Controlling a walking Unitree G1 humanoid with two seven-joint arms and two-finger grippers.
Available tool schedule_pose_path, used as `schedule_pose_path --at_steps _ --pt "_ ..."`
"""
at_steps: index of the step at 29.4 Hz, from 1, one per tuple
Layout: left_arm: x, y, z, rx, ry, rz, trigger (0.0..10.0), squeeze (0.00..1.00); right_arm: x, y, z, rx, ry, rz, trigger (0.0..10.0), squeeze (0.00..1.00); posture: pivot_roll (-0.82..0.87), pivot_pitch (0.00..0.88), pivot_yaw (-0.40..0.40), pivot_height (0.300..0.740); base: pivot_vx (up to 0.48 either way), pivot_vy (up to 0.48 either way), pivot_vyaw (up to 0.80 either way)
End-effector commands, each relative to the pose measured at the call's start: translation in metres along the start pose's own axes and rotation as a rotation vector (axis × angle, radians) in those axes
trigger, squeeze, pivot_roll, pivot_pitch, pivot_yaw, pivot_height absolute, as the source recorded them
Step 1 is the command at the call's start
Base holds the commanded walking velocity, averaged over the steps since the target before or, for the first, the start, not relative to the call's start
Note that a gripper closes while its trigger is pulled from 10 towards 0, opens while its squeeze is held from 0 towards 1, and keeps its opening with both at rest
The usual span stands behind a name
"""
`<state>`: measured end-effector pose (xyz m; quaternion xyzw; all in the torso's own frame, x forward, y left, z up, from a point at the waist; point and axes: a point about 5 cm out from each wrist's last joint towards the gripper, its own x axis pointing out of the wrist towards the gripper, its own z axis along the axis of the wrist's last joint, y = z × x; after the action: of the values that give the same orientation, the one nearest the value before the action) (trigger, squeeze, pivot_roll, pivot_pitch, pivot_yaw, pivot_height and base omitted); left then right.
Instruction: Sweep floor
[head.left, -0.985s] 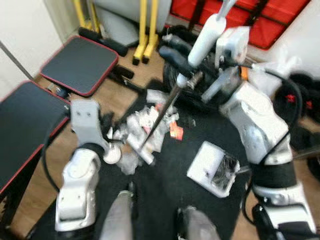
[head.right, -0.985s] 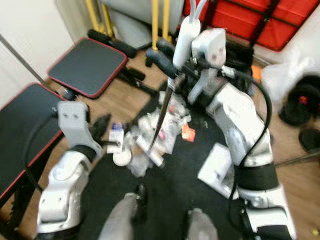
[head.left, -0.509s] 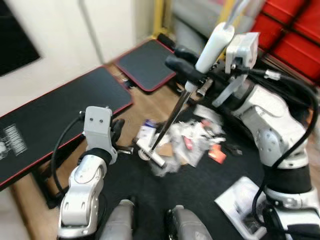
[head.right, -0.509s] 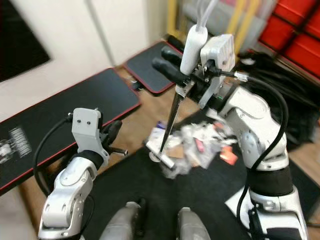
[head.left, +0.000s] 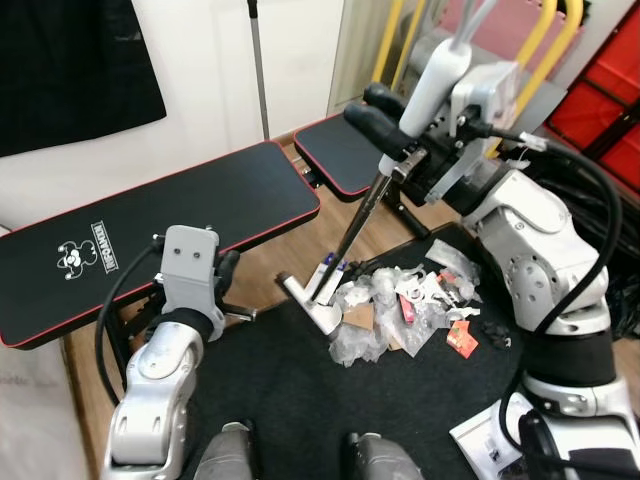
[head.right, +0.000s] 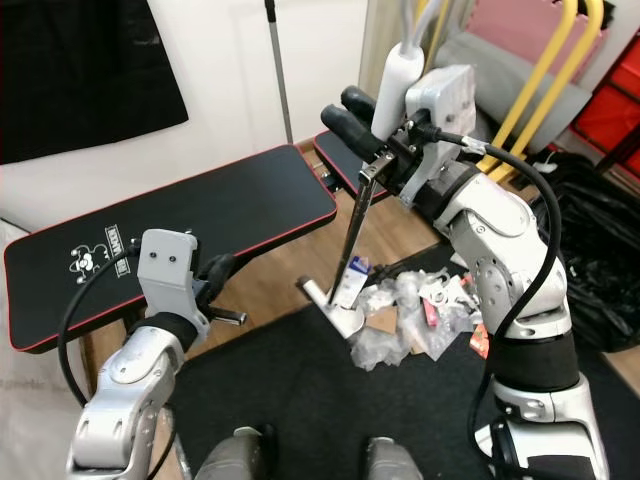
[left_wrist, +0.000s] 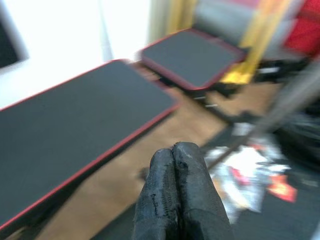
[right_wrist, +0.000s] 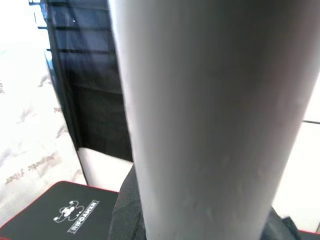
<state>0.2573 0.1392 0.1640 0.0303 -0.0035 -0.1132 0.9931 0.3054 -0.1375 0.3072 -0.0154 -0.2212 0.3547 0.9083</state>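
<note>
Crumpled white, clear and red litter (head.left: 405, 305) lay heaped on the black floor mat (head.left: 300, 400), at three o'clock of the broom's pale flat head (head.left: 315, 308). Grasped the white-handled, thin-shafted broom (head.left: 362, 218) high in the right gripper (head.left: 385, 120); kept the left gripper (left_wrist: 175, 197) clenched, empty, idle by the black red-edged bench (head.left: 150, 235). Judged best: press the head flat and draw short strokes toward the heap, without scattering it.

Black red-trimmed padded benches (head.left: 150, 225): two
White-handled metal-shafted broom (head.left: 365, 210): one
Heap of crumpled litter (head.left: 405, 300): one
Yellow posts (head.right: 525, 90): four
</note>
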Motion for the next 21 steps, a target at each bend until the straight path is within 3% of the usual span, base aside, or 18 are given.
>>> schedule_pose_path --at_steps 1,13,21 --pt "-0.0035 0.0037 -0.0047 0.004 0.019 0.021 10.0 0.00 0.0006 0.0032 0.0061 -0.020 -0.027 0.007 10.0 0.00 -0.07 0.185 -0.136 0.740 0.416 0.000 0.80" --pt "-0.0037 0.0010 -0.0049 -0.004 0.018 0.014 10.0 0.00 0.0008 -0.0026 0.0046 -0.026 -0.018 -0.055 10.0 0.00 -0.07 0.183 -0.139 0.740 0.437 0.000 0.00" --pt "-0.0034 -0.0010 -0.0055 -0.003 0.020 0.004 10.0 0.00 -0.0039 -0.0025 0.0013 -0.051 0.032 -0.004 10.0 0.00 -0.07 0.184 -0.138 0.740 0.441 0.000 0.00"
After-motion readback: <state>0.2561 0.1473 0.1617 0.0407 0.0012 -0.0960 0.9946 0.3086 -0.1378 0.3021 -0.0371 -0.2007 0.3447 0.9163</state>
